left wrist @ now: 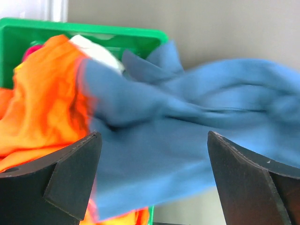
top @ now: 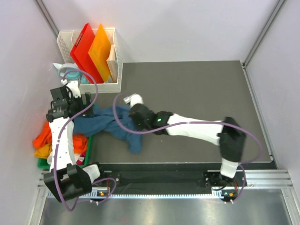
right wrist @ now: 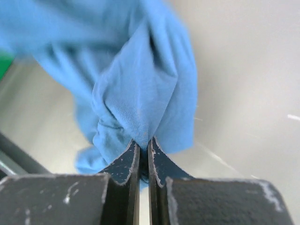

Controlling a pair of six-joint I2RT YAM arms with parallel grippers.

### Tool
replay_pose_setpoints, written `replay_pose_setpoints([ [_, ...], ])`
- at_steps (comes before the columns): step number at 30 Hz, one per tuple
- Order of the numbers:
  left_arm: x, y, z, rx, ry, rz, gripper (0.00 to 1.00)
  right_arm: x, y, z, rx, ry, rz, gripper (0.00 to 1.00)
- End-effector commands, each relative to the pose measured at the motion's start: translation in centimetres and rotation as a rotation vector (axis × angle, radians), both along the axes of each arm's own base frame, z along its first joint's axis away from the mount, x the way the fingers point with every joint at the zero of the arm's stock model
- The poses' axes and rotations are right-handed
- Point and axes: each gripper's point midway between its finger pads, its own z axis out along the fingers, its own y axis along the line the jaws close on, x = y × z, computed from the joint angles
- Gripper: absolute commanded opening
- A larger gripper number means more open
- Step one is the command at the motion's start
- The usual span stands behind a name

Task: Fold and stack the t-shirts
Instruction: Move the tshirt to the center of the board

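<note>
Far left, the pile of orange and yellow shirts sits heaped in the green bin, parked off the work area because I can only fold one garment at a time. Just right of it, my left gripper hangs over the spot where the pile meets the blue shirt. Its jaws are wide apart and grip nothing. I read that as a waiting post, placed to take a second hold on the cloth once it is free. The blue shirt lies crumpled and unfolded, one end draped over the bin's edge and the rest spilling onto the grey mat. At its right-hand side, my right gripper has its jaws pressed together on a bunched fold, the fabric gathering to a point at the tips. That pinch looks chosen to draw the shirt rightward, clear of the bin and onto the bare mat, where there is room to spread it flat. Nothing is folded or stacked yet, so the task is at its opening step. The hold is narrow, so I judge the cloth could slip, and the trailing end might drag an orange shirt out with it.
</note>
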Motion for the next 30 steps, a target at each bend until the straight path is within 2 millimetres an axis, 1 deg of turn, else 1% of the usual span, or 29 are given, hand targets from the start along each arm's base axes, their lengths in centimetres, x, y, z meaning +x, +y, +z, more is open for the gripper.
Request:
replay_pose_setpoints([
  [1, 1.3, -2.1, -0.7, -0.061, -0.013, -0.105, 0.98, 3.9, -10.4, 7.2, 0.047, -0.144, -0.292, 0.00],
  [3, 1.9, -3.0, -1.4, -0.059, 0.000, -0.134, 0.98, 4.0, -13.3, 7.2, 0.034, -0.142, -0.355, 0.00],
  [4, 2.1, -3.1, -1.5, -0.053, 0.002, -0.139, 0.98, 4.1, -15.7, 7.3, 0.026, -0.153, -0.401, 0.00],
  [5, 2.2, -3.3, -1.9, -0.049, 0.010, -0.143, 0.98, 4.1, -16.8, 7.0, 0.025, -0.144, -0.426, 0.00],
  [6, 2.6, -3.9, -2.3, -0.046, 0.016, -0.165, 0.98, 4.4, -18.0, 6.8, 0.025, -0.138, -0.454, 0.00],
  [7, 2.8, -4.3, -2.7, -0.043, 0.026, -0.178, 0.98, 4.0, -18.9, 6.0, 0.015, -0.123, -0.462, 0.00],
  [8, 2.9, -4.6, -3.3, -0.040, 0.043, -0.186, 0.98, 3.8, -19.3, 5.4, 0.013, -0.108, -0.473, 0.00],
  [9, 3.3, -5.6, -4.2, -0.042, 0.070, -0.215, 0.98, 3.7, -19.7, 4.8, 0.002, -0.098, -0.479, 0.00],
  [10, 3.3, -6.2, -4.8, -0.045, 0.090, -0.226, 0.98, 3.4, -19.9, 3.8, -0.017, -0.082, -0.481, 0.00],
  [11, 3.4, -7.4, -5.3, -0.042, 0.106, -0.258, 0.98, 3.3, -20.0, 3.2, -0.018, -0.066, -0.492, 0.00],
  [12, 3.5, -7.9, -6.1, -0.047, 0.128, -0.270, 0.97, 3.1, -20.0, 2.7, -0.024, -0.054, -0.492, 0.00],
  [13, 3.5, -8.7, -6.3, -0.055, 0.134, -0.287, 0.97, 2.9, -20.0, 2.0, -0.032, -0.038, -0.493, 0.00],
  [14, 3.3, -10.2, -6.9, -0.060, 0.147, -0.329, 0.97, 2.8, -20.0, 1.9, -0.023, -0.033, -0.498, 0.00],
  [15, 3.2, -11.1, -7.0, -0.074, 0.144, -0.357, 0.97, 2.8, -20.0, 1.8, -0.022, -0.029, -0.501, 0.00],
  [16, 3.1, -12.7, -6.9, -0.086, 0.134, -0.403, 0.97, 2.7, -20.0, 1.7, -0.016, -0.026, -0.502, 0.00],
  [17, 2.6, -14.6, -7.1, -0.098, 0.138, -0.466, 0.97, 2.7, -19.9, 1.7, -0.018, -0.025, -0.502, 0.00],
  [19, 2.4, -17.0, -6.5, -0.119, 0.106, -0.536, 0.97, 2.8, -19.8, 1.8, -0.018, -0.025, -0.500, 0.00],
  [20, 1.9, -18.7, -6.6, -0.116, 0.104, -0.584, 0.98, 2.8, -19.8, 1.8, -0.022, -0.027, -0.499, 0.00],
  [21, 1.9, -19.3, -6.7, -0.112, 0.103, -0.594, 0.97, 2.9, -19.7, 1.7, -0.029, -0.025, -0.498, 0.00],
  [22, 2.1, -19.5, -6.8, -0.096, 0.100, -0.580, 0.98, 3.0, -19.6, 2.0, -0.026, -0.026, -0.498, 0.00],
  [23, 2.4, -20.4, -7.3, -0.090, 0.105, -0.595, 0.98, 3.1, -19.5, 2.0, -0.032, -0.027, -0.495, 0.00],
  [25, 3.1, -20.6, -7.8, -0.079, 0.114, -0.578, 0.97, 3.3, -19.3, 2.1, -0.038, -0.027, -0.494, 0.00],
  [26, 3.5, -20.8, -8.9, -0.078, 0.136, -0.573, 0.97, 3.3, -19.2, 2.1, -0.038, -0.026, -0.493, 0.00],
  [28, 4.2, -21.1, -9.4, -0.081, 0.145, -0.569, 0.95, 3.5, -19.1, 2.3, -0.042, -0.030, -0.493, 0.00],
  [29, 4.6, -21.2, -10.6, -0.080, 0.167, -0.569, 0.93, 3.5, -19.1, 2.2, -0.047, -0.028, -0.494, 0.00],
  [30, 4.9, -21.3, -11.0, -0.081, 0.176, -0.569, 0.91, 3.5, -19.1, 2.3, -0.048, -0.030, -0.495, 0.00],
])
